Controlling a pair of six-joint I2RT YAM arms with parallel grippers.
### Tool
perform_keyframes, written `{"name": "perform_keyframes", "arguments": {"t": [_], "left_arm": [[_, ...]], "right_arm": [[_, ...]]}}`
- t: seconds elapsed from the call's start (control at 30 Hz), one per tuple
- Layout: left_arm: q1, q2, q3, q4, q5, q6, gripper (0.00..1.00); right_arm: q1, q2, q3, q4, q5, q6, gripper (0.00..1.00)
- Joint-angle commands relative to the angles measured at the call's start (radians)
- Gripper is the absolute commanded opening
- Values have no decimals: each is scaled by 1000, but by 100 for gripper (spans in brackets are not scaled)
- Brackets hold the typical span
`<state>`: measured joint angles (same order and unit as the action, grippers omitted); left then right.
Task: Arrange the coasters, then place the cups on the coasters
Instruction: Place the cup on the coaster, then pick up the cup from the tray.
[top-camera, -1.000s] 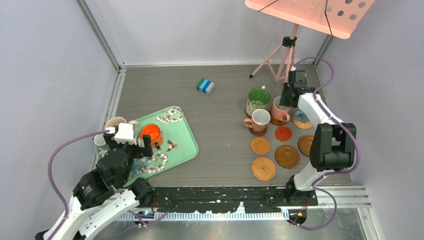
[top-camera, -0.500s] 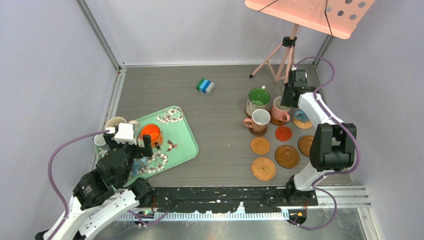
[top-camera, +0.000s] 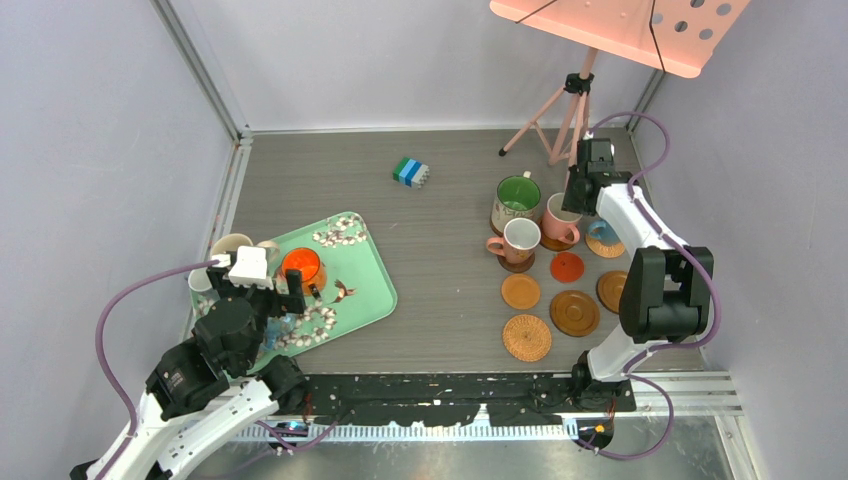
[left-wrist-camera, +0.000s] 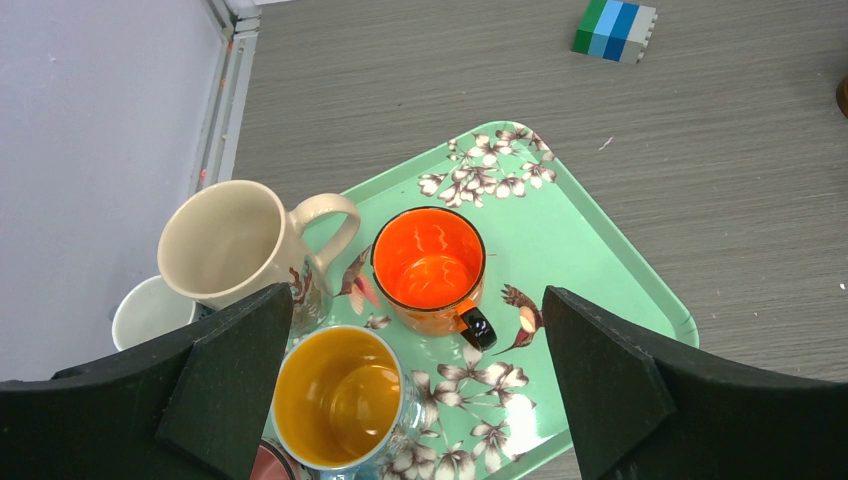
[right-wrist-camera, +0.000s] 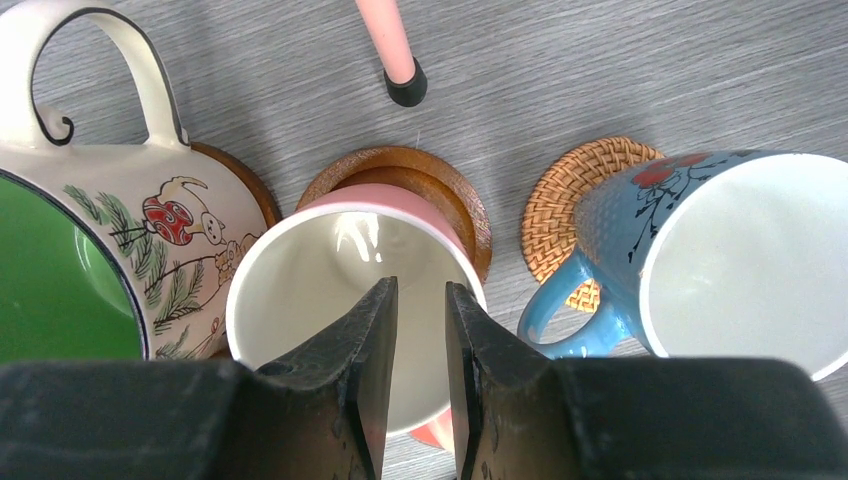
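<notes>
Scene holds static: right tool (right-wrist-camera: 416, 300) stays narrow over pink cup (right-wrist-camera: 330, 270), grip unclear, cup sitting on wood coaster (right-wrist-camera: 440, 185); left tool (left-wrist-camera: 415, 300) hangs wide above tray (left-wrist-camera: 600, 250) cups, so five coasters wait.

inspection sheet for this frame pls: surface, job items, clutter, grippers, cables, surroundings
Surface: grey wood-grain table, no spills seen.
Coasters: five bare ones at right, including the wicker coaster and red coaster.
Cups placed: green-inside mug, pink mug, blue mug and a second pink mug, each on a coaster.
Cups waiting: orange-inside mug and yellow-inside mug on the floral tray; cream mug at its edge.
Clutter: toy block.
Grippers: left gripper open above the tray; right gripper narrowed over the pink mug's rim, grip unclear.
Cables: purple cable loops free.
Surroundings: pink stand, plain walls.
</notes>
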<state>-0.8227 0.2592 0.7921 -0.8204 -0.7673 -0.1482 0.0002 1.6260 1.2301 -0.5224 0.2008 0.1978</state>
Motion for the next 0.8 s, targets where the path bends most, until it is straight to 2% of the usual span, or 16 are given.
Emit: {"name": "perform_keyframes", "arguments": {"t": [0.0,0.17,0.47,0.67,0.77], "left_arm": [[5,-6,7,29,-21,9,99],[5,-3,6,28,-22,9,99],[5,-3,6,28,-24,8,99],[5,6,4,27,-30,9,99],[5,9,6,24,-38,9,99]], "right_arm": [[0,-32,55,-14,16,4,31],[33,-56,94,-40,-12,-6,32],[133,-202,128,-48,-71,21,37],[316,-266,73,82,-90,96,41],[456,-277,39,155,-68,137,46]]}}
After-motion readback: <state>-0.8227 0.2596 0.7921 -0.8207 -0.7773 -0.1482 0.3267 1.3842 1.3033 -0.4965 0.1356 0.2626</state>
